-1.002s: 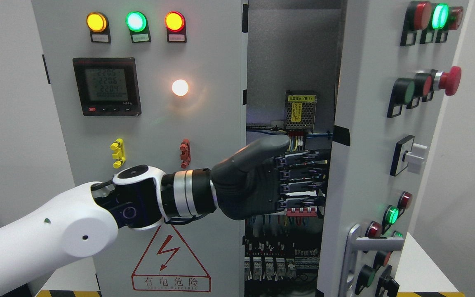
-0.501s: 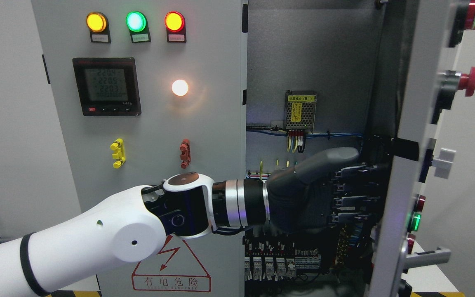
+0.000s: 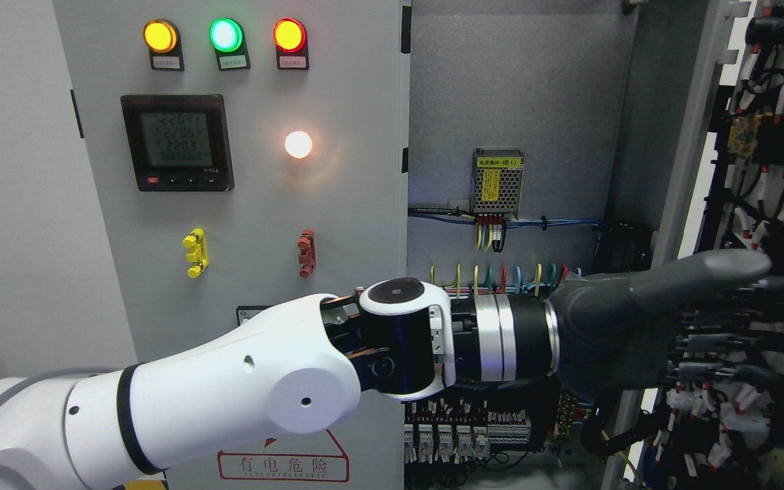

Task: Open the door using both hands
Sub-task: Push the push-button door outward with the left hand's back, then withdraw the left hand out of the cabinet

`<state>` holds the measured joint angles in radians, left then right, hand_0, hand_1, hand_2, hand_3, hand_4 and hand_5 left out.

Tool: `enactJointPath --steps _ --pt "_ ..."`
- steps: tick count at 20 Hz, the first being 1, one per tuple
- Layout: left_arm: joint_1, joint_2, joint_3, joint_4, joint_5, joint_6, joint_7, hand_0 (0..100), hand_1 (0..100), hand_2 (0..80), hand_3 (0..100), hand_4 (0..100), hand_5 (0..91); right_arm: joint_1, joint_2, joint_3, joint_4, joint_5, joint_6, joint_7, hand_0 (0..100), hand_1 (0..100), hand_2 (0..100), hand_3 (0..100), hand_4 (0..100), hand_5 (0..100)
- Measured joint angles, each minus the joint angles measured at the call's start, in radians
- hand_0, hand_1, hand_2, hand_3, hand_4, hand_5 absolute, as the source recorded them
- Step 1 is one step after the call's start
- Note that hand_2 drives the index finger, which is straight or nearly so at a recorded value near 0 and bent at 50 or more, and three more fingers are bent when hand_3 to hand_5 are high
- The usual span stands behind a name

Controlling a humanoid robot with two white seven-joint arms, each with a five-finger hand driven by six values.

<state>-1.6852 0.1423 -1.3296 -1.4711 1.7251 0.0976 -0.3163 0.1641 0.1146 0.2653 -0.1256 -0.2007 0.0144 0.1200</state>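
Observation:
The cabinet's right door (image 3: 695,129) is swung far out, so its wired inner face (image 3: 773,156) shows at the right edge. My left arm comes in from the lower left and reaches across the opening. Its dark left hand (image 3: 766,320) is open, with straight fingers (image 3: 783,342) lying flat against the door's inner face and the thumb (image 3: 712,269) pointing right above them. It grasps nothing. The left door (image 3: 263,218) stands closed, carrying four lamps, a meter and a warning sign. My right hand is not in view.
The cabinet interior (image 3: 514,88) is exposed: a small power supply (image 3: 499,182), coloured wires (image 3: 501,275) and rows of breakers (image 3: 460,435) below my forearm. Loose cabling hangs on the open door's inside. A white wall (image 3: 11,204) is at the left.
The right door has swung from partly open to wide open, turning from its button face to its wired inside. My left arm has stretched to the right with it, hand staying on the door.

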Motion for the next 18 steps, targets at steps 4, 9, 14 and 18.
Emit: enactJointPath --steps 4,9,14,18 --pt "-0.017 -0.064 -0.001 0.022 -0.006 -0.009 0.05 12 39 0.0 0 0 0.0 0.0 0.0 0.0 0.0 0.0 0.0 0.0 12 39 0 0 0 0" --pt "-0.026 -0.118 -0.003 0.04 -0.008 -0.014 0.137 12 39 0.0 0 0 0.0 0.0 0.0 0.0 0.0 0.0 0.0 0.001 12 39 0 0 0 0" --pt "-0.03 -0.154 -0.004 0.05 -0.004 -0.014 0.266 12 39 0.0 0 0 0.0 0.0 0.0 0.0 0.0 0.0 0.0 0.001 12 39 0 0 0 0" --pt "-0.032 -0.173 -0.005 0.054 -0.002 -0.015 0.311 12 39 0.0 0 0 0.0 0.0 0.0 0.0 0.0 0.0 0.0 0.001 12 39 0 0 0 0"
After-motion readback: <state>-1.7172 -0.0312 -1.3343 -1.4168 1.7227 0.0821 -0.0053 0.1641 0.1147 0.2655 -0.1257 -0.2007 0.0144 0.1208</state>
